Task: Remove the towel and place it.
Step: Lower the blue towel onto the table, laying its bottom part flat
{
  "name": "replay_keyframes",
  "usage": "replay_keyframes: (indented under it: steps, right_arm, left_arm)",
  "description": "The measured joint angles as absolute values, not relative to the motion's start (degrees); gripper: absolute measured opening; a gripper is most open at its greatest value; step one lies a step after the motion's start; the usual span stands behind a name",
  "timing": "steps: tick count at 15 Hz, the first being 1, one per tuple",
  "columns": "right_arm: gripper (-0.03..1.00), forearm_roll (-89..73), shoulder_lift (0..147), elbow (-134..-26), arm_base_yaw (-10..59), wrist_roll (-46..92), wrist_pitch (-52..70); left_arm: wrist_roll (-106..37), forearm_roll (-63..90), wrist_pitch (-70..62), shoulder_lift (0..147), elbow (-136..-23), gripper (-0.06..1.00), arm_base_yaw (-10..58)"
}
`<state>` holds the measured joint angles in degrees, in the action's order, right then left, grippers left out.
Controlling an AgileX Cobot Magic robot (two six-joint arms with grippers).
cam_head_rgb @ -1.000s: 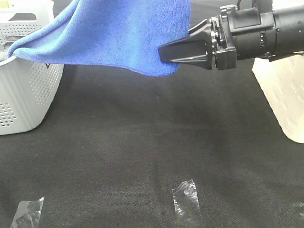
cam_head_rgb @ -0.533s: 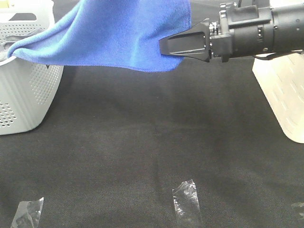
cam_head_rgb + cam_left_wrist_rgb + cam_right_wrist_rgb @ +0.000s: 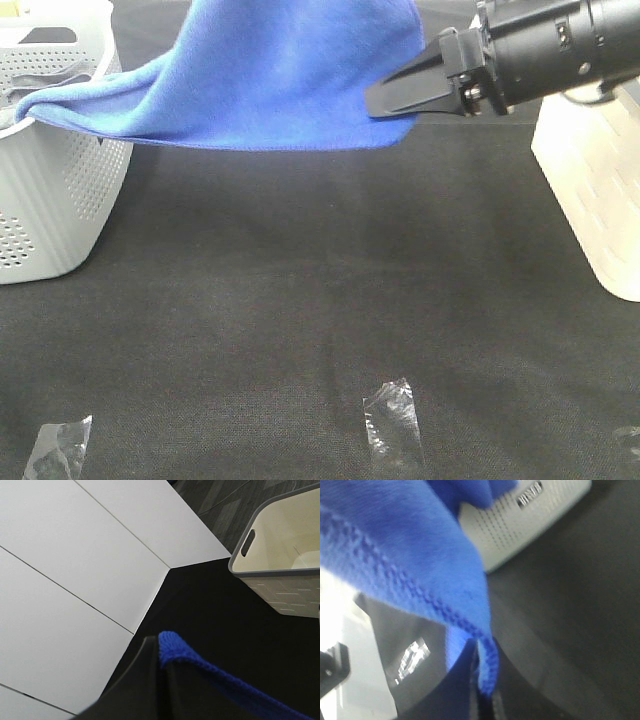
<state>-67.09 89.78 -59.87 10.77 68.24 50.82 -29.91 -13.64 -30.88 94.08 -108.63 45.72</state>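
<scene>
The bright blue towel (image 3: pixel 270 80) hangs in the air over the black table, stretched between the white perforated basket (image 3: pixel 50 200) at the left and my right gripper (image 3: pixel 385 100). One end still rests on that basket's rim. My right gripper is shut on the towel's right edge, and the right wrist view shows the hem (image 3: pixel 487 665) pinched between its fingers. In the left wrist view a towel edge (image 3: pixel 210 672) sits clamped against my left gripper's dark finger (image 3: pixel 145 680). The left gripper is out of the exterior view.
A cream basket (image 3: pixel 600 200) stands at the right edge, and it also shows in the left wrist view (image 3: pixel 280 575). Two pieces of clear tape (image 3: pixel 392 425) (image 3: pixel 58 447) lie on the black tablecloth (image 3: pixel 300 300) near the front. The white basket shows behind the towel in the right wrist view (image 3: pixel 530 525).
My right gripper has moved to the right with the towel. The towel's lower edge has pulled flatter, toward the right.
</scene>
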Motion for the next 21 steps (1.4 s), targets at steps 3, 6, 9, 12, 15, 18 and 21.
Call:
replay_keyframes:
  steps: [3, 6, 9, 12, 15, 18, 21]
  right_arm:
    - [0.03, -49.8, 87.0, -68.6, 10.8, 50.2, 50.7]
    - [0.03, -38.0, 85.1, -77.6, 10.8, 35.5, 54.4]
    - [0.03, -28.1, 83.8, -84.6, 10.8, 27.6, 56.8]
    - [0.03, -16.2, 83.8, -89.6, 10.8, 23.2, 56.9]
    - [0.03, -9.6, 83.8, -95.6, 10.8, 22.1, 54.7]
    - [0.03, -8.8, 83.8, -99.8, 10.8, 21.9, 46.5]
    - [0.03, -8.5, 84.1, -100.3, 10.8, 21.9, 33.1]
  left_arm:
    - [-23.8, -13.1, -31.3, 95.0, -108.6, 0.00, 45.7]
    - [-16.8, -12.8, -31.7, 95.5, -108.6, 0.00, 45.7]
    - [-11.5, -14.7, -31.6, 95.7, -108.6, 0.00, 45.7]
    - [-9.8, -21.0, -29.1, 96.9, -108.6, 0.00, 45.7]
    - [-9.8, -29.0, -24.8, 97.2, -108.6, 0.00, 45.7]
    - [-9.6, -33.3, -18.2, 97.2, -108.6, 0.00, 42.9]
    - [-9.3, -32.7, -6.8, 97.9, -108.6, 0.00, 36.6]
